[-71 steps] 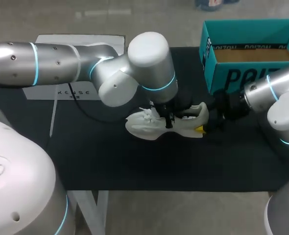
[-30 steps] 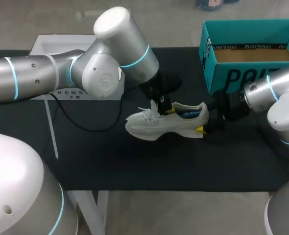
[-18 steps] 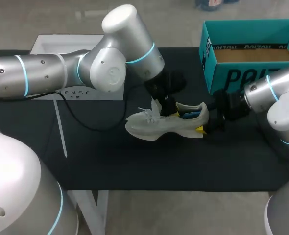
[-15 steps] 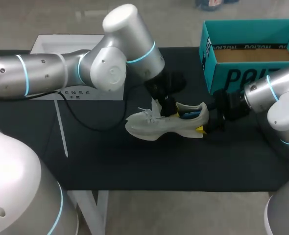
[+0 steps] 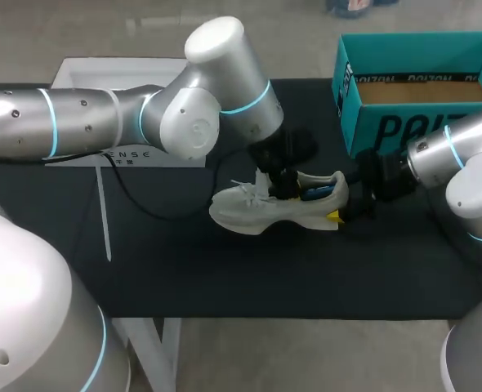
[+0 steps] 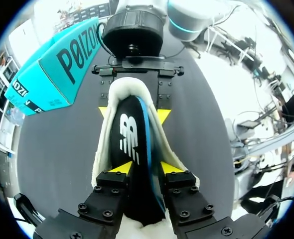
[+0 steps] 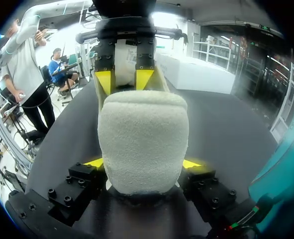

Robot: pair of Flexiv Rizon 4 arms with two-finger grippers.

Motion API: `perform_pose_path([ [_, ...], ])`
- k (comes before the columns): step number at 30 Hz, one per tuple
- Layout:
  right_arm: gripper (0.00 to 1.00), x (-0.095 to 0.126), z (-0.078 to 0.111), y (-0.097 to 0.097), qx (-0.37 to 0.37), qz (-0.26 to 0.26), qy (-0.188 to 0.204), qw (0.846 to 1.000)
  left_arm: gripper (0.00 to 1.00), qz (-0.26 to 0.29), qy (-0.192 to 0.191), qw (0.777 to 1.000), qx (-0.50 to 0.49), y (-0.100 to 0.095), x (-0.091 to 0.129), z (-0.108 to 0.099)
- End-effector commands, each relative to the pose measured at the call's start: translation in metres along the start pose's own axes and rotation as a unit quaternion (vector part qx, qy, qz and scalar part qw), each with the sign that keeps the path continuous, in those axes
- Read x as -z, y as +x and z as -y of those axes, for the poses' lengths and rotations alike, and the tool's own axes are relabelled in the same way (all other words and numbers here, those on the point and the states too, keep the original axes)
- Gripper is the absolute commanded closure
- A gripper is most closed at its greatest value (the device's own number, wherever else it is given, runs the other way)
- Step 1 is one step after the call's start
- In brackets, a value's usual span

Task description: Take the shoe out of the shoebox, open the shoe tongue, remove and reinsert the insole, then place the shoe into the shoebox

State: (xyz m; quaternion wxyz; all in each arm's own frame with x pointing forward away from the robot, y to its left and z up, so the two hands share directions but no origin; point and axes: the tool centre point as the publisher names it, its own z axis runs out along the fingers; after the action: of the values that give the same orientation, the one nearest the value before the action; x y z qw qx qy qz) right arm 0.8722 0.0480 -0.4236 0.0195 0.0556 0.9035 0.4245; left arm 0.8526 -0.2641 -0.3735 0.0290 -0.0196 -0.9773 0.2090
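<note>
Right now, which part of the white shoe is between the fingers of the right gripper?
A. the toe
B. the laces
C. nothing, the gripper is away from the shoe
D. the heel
D: in the right wrist view the right gripper has its yellow tips on both sides of the padded heel of the shoe, while the left gripper is at the shoe's opening, closed on the insole.

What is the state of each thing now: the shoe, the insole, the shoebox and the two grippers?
shoe: out of the shoebox, standing on its sole on the table, heel gripped.
insole: in the shoe opening, tilted on its edge, not lying flat.
shoebox: open, no shoe inside.
left gripper: shut on the insole.
right gripper: shut on the shoe's heel.
</note>
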Motion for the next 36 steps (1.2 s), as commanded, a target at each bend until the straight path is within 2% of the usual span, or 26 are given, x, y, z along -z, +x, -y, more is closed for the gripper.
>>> perform_pose_path([
  [1,1.0,-0.003,0.001,0.002,0.0,0.001,0.002,1.0,0.71,0.017,-0.004,1.0,-0.003,-0.003,-0.009,0.001],
  [4,1.0,-0.003,0.001,0.002,0.0,0.001,0.002,1.0,0.69,0.05,-0.015,0.999,-0.008,-0.005,-0.012,0.0],
  [8,1.0,-0.003,0.001,0.002,0.0,0.001,0.002,1.0,0.75,0.075,-0.022,0.997,-0.011,-0.008,-0.016,-0.001],
  [9,1.0,-0.003,0.001,0.002,0.0,0.001,0.002,1.0,0.79,0.078,-0.02,0.997,-0.009,-0.009,-0.016,-0.001],
  [10,1.0,-0.003,0.001,0.002,0.0,0.001,0.002,1.0,0.96,0.087,-0.019,0.996,-0.005,-0.01,-0.015,-0.001],
  [11,1.0,-0.003,0.001,0.002,0.0,0.001,0.002,1.0,1.0,0.088,-0.016,0.996,-0.004,-0.011,-0.014,-0.001],
  [18,1.0,-0.003,0.001,0.002,0.0,0.001,0.002,1.0,1.0,0.122,-0.013,0.992,0.012,-0.012,0.006,-0.002],
  [26,1.0,-0.003,0.001,0.002,0.0,0.001,0.002,1.0,1.0,0.117,0.0,0.993,0.032,-0.013,0.03,-0.005],
  [32,1.0,-0.003,0.001,0.002,0.0,0.001,0.002,1.0,1.0,0.098,0.045,0.993,0.048,-0.014,0.054,-0.006],
  [36,1.0,-0.003,0.001,0.002,0.0,0.001,0.002,1.0,1.0,0.056,0.097,0.993,0.045,-0.011,0.066,0.0],
])
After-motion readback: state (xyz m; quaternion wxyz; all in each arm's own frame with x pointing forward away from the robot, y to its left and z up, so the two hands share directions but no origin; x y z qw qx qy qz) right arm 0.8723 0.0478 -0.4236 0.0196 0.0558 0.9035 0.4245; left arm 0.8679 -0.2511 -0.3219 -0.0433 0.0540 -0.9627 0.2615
